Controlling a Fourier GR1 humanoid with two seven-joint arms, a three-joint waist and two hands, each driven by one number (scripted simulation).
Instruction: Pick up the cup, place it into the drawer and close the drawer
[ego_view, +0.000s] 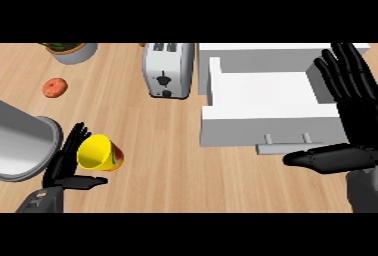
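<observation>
Left robot hand (65, 167) is open beside cup (100, 152); open drawer (269, 107) sits well apart.

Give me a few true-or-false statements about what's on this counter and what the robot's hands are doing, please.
1. The drawer stands open. True.
2. The yellow cup already sits inside the drawer. False: it lies on the counter beside the left hand.
3. A toaster stands left of the drawer. True.
4. The right hand holds the cup. False: it is open, holding nothing.
5. A red fruit lies inside the drawer. False: it lies on the counter, far left.
</observation>
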